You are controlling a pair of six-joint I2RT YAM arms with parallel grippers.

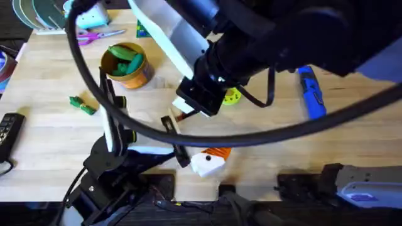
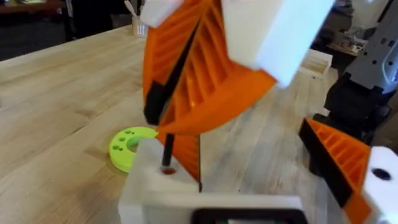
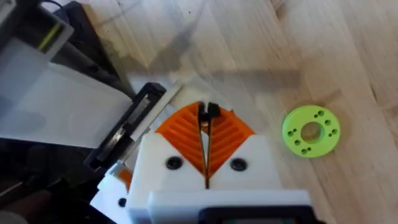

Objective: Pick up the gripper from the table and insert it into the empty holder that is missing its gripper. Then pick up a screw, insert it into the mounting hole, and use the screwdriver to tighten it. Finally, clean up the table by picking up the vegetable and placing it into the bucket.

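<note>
My right gripper (image 2: 163, 119) reaches in from above, its orange ribbed pads shut on a thin black screw (image 2: 166, 152). The screw's tip stands in the hole of the pale holder (image 2: 155, 183) on my left gripper (image 2: 249, 134), which is open wide. The orange gripper (image 2: 186, 149) sits against the holder's inner side. From overhead, the right gripper (image 1: 185, 113) hangs over the holder (image 1: 171, 123). The blue screwdriver (image 1: 312, 94) lies on the table (image 1: 50, 144) at the right. A green vegetable (image 1: 81, 104) lies at the left, near the yellow bucket (image 1: 141, 74).
The bucket holds other green toy vegetables. A lime-green disc (image 1: 232, 95) lies just beyond the grippers. Pink scissors (image 1: 94, 36) lie at the back left and a black remote (image 1: 7, 129) at the left edge. A black cable (image 1: 94, 81) loops across the middle.
</note>
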